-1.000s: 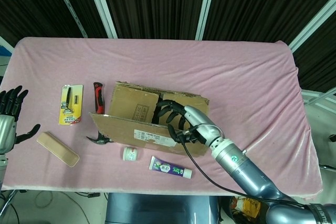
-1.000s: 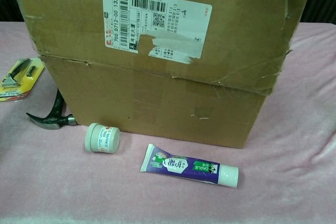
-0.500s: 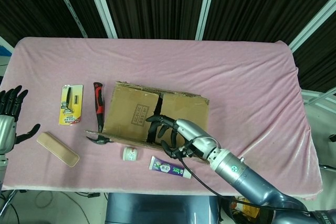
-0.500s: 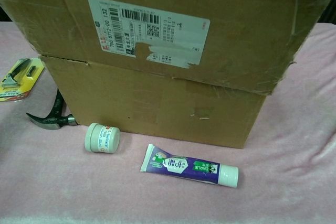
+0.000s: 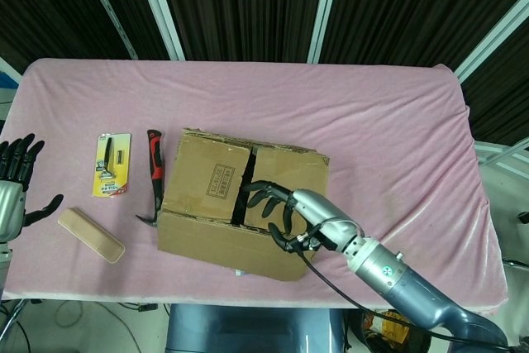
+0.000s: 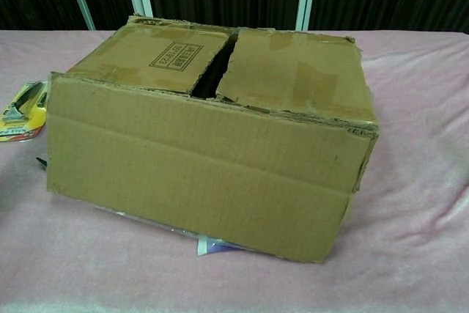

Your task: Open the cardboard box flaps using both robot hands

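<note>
The cardboard box (image 5: pixel 207 175) sits mid-table. Its near long flap (image 5: pixel 227 244) hangs down over the front side, seen broad and brown in the chest view as the same flap (image 6: pixel 198 174). Two inner flaps (image 6: pixel 293 71) lie closed on top with a dark gap between them. My right hand (image 5: pixel 285 208) hovers over the box's near edge at that gap, fingers spread and bent, holding nothing. The chest view does not show it. My left hand (image 5: pixel 16 178) stays at the table's left edge, fingers apart and empty.
A red-handled hammer (image 5: pixel 154 173) lies just left of the box. Further left are a carded razor pack (image 5: pixel 111 164) and a tan block (image 5: pixel 91 235). A toothpaste tube's end (image 6: pixel 220 245) peeks from under the hanging flap. Pink cloth (image 5: pixel 397 130) covers the table.
The near long flap swung from upright down over the box front, hiding the small jar and most of the toothpaste. My right hand came off the flap. The left hand stayed put.
</note>
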You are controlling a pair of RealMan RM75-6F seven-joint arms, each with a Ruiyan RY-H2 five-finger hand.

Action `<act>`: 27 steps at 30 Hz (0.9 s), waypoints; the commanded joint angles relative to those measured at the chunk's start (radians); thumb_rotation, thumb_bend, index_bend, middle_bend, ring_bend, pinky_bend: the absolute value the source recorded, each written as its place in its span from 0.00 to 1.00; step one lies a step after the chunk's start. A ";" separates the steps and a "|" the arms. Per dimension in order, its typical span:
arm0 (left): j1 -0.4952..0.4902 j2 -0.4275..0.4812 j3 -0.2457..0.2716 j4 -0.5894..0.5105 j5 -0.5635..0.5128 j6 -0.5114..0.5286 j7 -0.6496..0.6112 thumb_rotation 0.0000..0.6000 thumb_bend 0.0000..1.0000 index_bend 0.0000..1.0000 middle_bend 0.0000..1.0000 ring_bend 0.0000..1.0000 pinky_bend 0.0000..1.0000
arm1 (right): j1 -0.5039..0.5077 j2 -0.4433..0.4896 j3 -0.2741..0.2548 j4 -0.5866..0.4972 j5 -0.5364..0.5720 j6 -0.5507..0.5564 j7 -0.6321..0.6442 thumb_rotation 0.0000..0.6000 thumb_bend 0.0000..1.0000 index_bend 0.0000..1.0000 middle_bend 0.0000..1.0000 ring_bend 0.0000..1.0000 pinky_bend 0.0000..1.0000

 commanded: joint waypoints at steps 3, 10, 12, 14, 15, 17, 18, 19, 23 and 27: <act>-0.009 0.020 0.005 -0.015 0.022 -0.005 -0.004 1.00 0.17 0.00 0.00 0.00 0.00 | -0.131 -0.045 -0.121 0.000 -0.097 0.272 -0.243 1.00 0.51 0.15 0.28 0.37 0.48; -0.048 0.070 0.017 -0.070 0.060 -0.062 0.052 1.00 0.17 0.00 0.00 0.00 0.00 | -0.291 -0.127 -0.236 0.166 -0.202 0.620 -0.551 1.00 0.31 0.03 0.13 0.13 0.25; -0.071 0.090 0.019 -0.103 0.072 -0.096 0.078 1.00 0.17 0.00 0.00 0.00 0.00 | -0.333 -0.147 -0.264 0.259 -0.225 0.686 -0.580 1.00 0.28 0.00 0.08 0.05 0.23; -0.096 0.111 0.020 -0.143 0.084 -0.131 0.105 1.00 0.17 0.00 0.00 0.00 0.00 | -0.369 -0.163 -0.285 0.341 -0.236 0.733 -0.586 1.00 0.25 0.00 0.02 0.01 0.22; -0.108 0.120 0.020 -0.160 0.090 -0.148 0.116 1.00 0.17 0.00 0.00 0.00 0.00 | -0.383 -0.169 -0.292 0.375 -0.234 0.750 -0.590 1.00 0.25 0.00 0.01 0.00 0.22; -0.135 0.140 0.020 -0.199 0.099 -0.190 0.138 1.00 0.17 0.00 0.00 0.00 0.00 | -0.407 -0.185 -0.303 0.439 -0.227 0.777 -0.594 1.00 0.25 0.00 0.00 0.00 0.22; -0.156 0.154 0.019 -0.226 0.103 -0.221 0.153 1.00 0.17 0.00 0.00 0.00 0.00 | -0.420 -0.199 -0.308 0.479 -0.225 0.793 -0.585 1.00 0.25 0.00 0.00 0.00 0.22; -0.173 0.165 0.018 -0.247 0.106 -0.248 0.164 1.00 0.17 0.00 0.00 0.00 0.00 | -0.429 -0.210 -0.312 0.509 -0.224 0.801 -0.575 1.00 0.25 0.00 0.00 0.00 0.22; -0.261 0.219 0.003 -0.340 0.104 -0.384 0.221 1.00 0.18 0.00 0.00 0.00 0.00 | -0.453 -0.258 -0.321 0.631 -0.217 0.814 -0.526 1.00 0.25 0.00 0.00 0.00 0.21; -0.360 0.270 -0.026 -0.421 0.074 -0.534 0.262 1.00 0.28 0.00 0.00 0.00 0.00 | -0.455 -0.299 -0.322 0.729 -0.214 0.802 -0.487 1.00 0.25 0.00 0.00 0.00 0.21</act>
